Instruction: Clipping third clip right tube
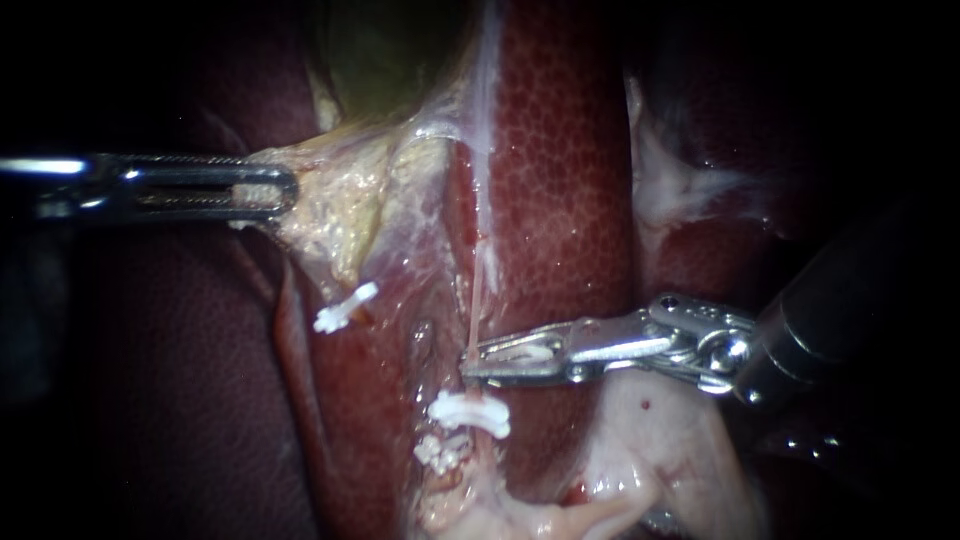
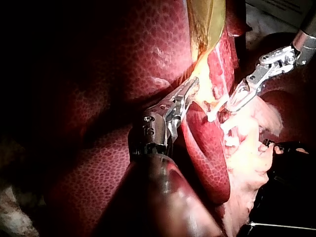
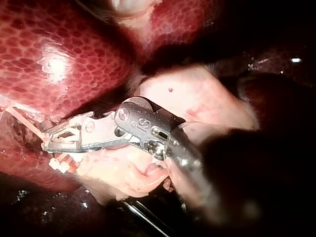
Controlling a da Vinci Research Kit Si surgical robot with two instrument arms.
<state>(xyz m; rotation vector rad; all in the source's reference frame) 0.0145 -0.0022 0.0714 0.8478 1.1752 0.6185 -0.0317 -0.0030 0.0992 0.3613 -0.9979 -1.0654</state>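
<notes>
My right instrument [image 1: 478,362] comes in from the right. Its jaws stand a little apart and hold a white clip [image 1: 522,352] between them. The thin pink right tube [image 1: 477,290] runs down over the liver [image 1: 560,200] and passes through the jaw tips. Below the jaws, two white clips [image 1: 468,412] sit on this tube. Another clip [image 1: 345,308] sits on the left tube. My left instrument [image 1: 275,190] comes in from the left, shut on the yellowish gallbladder [image 1: 335,200] tissue and holding it taut. The right wrist view shows the clip-bearing jaws [image 3: 49,140] at the tube.
Pale fatty tissue [image 1: 650,440] lies under my right instrument's shaft. More whitish tissue [image 1: 670,185] sits at the upper right. Dark liver lobe [image 1: 180,380] fills the lower left.
</notes>
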